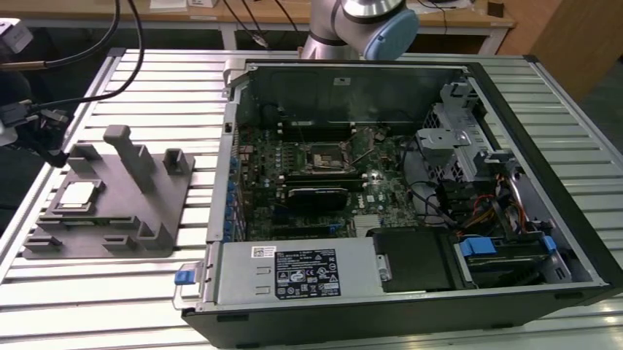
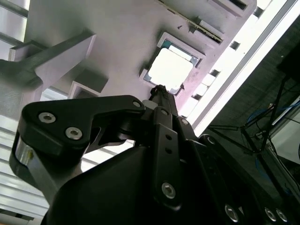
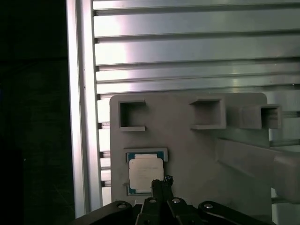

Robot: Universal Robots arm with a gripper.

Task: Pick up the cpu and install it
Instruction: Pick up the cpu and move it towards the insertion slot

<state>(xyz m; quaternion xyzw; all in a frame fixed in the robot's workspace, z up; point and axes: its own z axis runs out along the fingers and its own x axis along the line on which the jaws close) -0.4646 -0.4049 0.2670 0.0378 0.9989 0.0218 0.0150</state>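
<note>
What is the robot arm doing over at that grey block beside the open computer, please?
The arm's gripper sits right over the cpu, which lies in its recess on the grey fixture beside the open computer case. The chip has not been lifted yet. The gripper is not touching it.

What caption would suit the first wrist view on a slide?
Gripper hovers near the cpu, which sits in its pocket on the grey fixture on the slatted table.

Probably a robotics lab: slatted aluminium bench (image 1: pixel 107 306), opened computer case (image 1: pixel 409 312), wooden desk (image 1: pixel 462 18) behind
</note>
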